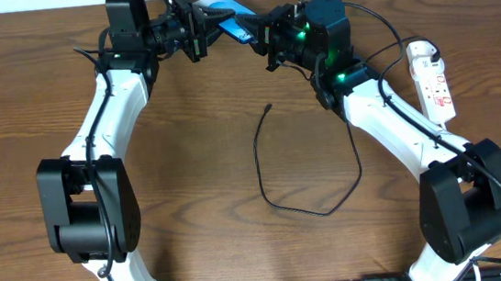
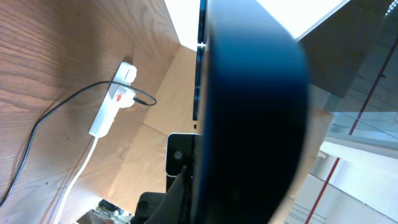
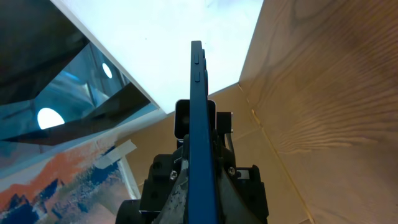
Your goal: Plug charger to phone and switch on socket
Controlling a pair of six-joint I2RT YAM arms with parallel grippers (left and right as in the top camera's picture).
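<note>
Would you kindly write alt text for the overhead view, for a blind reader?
At the far edge of the table, the left gripper and right gripper are both shut on the blue phone between them. The black charger cable lies looped on the wood, plug tip free; the white power strip sits at right.

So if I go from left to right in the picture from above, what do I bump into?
left gripper → phone → right gripper → power strip. I skipped the black cable, because it loops across the middle.
</note>
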